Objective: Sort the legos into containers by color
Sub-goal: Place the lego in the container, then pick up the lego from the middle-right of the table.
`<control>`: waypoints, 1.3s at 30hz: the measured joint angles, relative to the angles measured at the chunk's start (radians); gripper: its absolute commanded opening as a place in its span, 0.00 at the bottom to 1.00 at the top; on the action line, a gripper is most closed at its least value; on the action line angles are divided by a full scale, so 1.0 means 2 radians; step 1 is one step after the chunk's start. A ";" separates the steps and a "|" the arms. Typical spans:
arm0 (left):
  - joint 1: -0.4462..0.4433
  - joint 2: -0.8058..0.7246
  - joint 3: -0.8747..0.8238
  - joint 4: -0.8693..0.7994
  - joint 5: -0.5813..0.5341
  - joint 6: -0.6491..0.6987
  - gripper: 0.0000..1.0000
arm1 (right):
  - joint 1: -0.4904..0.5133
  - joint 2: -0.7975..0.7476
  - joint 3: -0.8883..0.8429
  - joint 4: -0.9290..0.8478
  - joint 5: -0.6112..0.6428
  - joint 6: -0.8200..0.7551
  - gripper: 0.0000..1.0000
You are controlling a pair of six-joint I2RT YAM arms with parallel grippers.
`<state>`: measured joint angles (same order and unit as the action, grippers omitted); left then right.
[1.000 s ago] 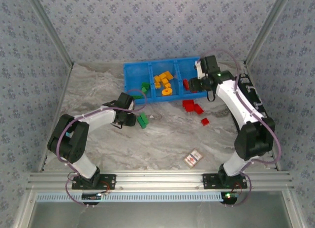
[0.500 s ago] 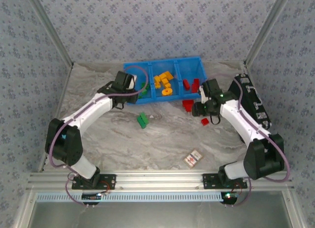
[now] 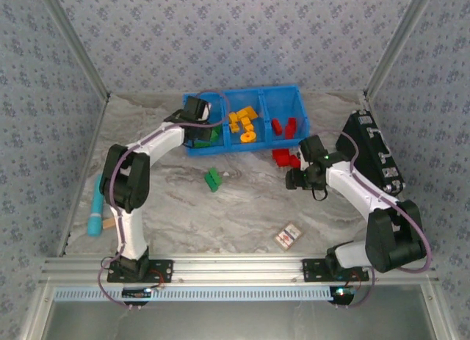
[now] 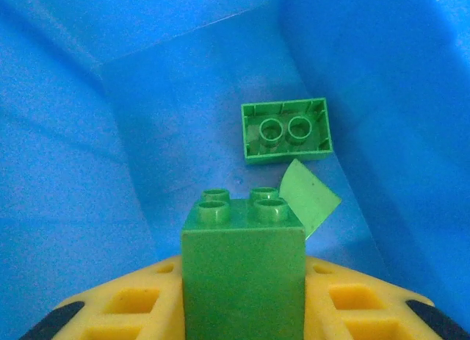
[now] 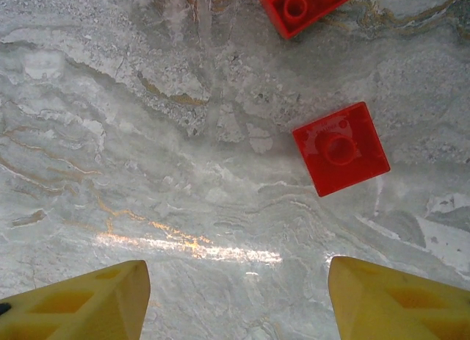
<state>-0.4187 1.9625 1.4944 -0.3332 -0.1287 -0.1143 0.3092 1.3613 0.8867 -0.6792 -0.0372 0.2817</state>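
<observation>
The blue bin (image 3: 220,145) lies at the back of the table, with green bricks in its left compartment, orange-yellow ones (image 3: 244,124) in the middle and red ones (image 3: 285,125) on the right. My left gripper (image 3: 198,127) hangs inside the left compartment (image 4: 73,134), shut on a green brick (image 4: 244,270). Below it lie another green brick (image 4: 286,131) and a pale green flat piece (image 4: 310,195). My right gripper (image 5: 235,296) stands open low over the marble. A small red brick (image 5: 341,148) lies ahead and to the right of its fingers. More red bricks (image 3: 283,158) and a green one (image 3: 212,179) lie loose on the table.
A black case (image 3: 374,153) stands at the right edge beside my right arm. A red-and-white card (image 3: 288,236) lies near the front. A teal cylinder (image 3: 95,208) rests at the left edge.
My left gripper has carried the green brick further into the left compartment. My right gripper has come down and forward from the bin onto the table by the small red brick.
</observation>
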 measured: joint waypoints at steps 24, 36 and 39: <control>0.004 0.004 0.035 -0.013 -0.001 0.023 0.54 | -0.049 0.105 0.036 0.024 0.049 -0.020 0.68; 0.003 -0.167 -0.018 -0.033 0.016 0.045 0.66 | -0.059 0.146 0.038 0.039 0.050 -0.041 0.44; 0.003 -0.198 -0.027 -0.041 0.015 0.055 0.67 | -0.059 0.146 0.038 0.040 0.050 -0.044 0.36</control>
<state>-0.4118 1.5658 1.4395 -0.4156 -0.0986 -0.0051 0.1913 1.6527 0.9623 -0.5987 0.0631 0.1940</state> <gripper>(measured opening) 0.662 0.398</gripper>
